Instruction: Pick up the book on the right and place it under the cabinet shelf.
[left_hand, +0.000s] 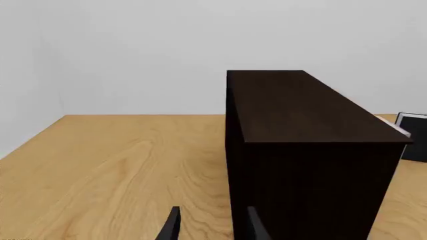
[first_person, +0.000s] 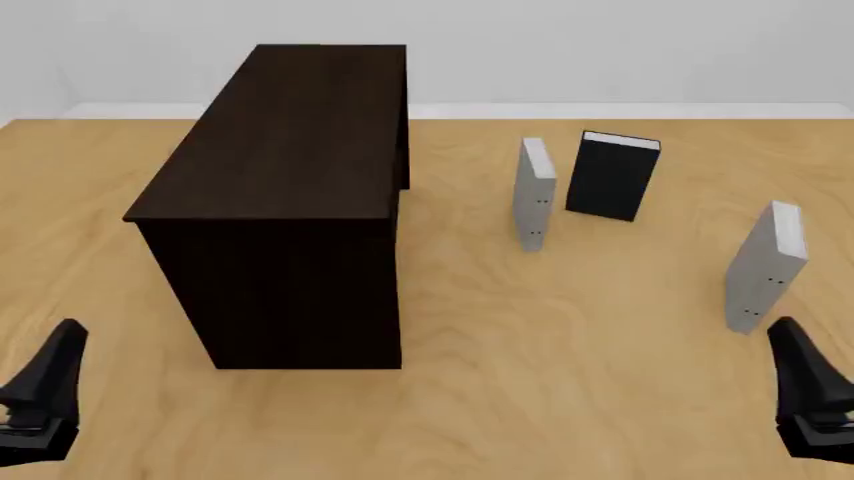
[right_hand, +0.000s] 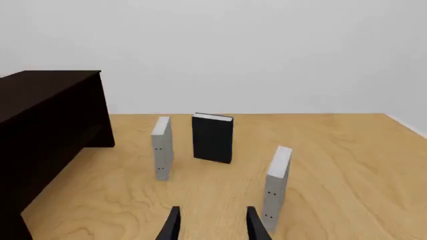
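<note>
The book (first_person: 765, 266) on the right is thin and light grey, standing upright near the table's right side; the right wrist view shows the book (right_hand: 277, 187) with tiny dark dots on its spine. My right gripper (first_person: 807, 385) sits just in front of it at the near right edge, open with nothing between the fingers; its fingertips (right_hand: 172, 225) show in the wrist view. The cabinet shelf (first_person: 291, 190) is a big, almost black box at centre left, also seen as the cabinet shelf (left_hand: 303, 150). My left gripper (first_person: 40, 395) rests open at the near left.
A second grey book (first_person: 535, 193) stands upright in the middle, with a black book (first_person: 611, 176) just behind and right of it. The wooden table (first_person: 534, 380) ends at a white wall at the back.
</note>
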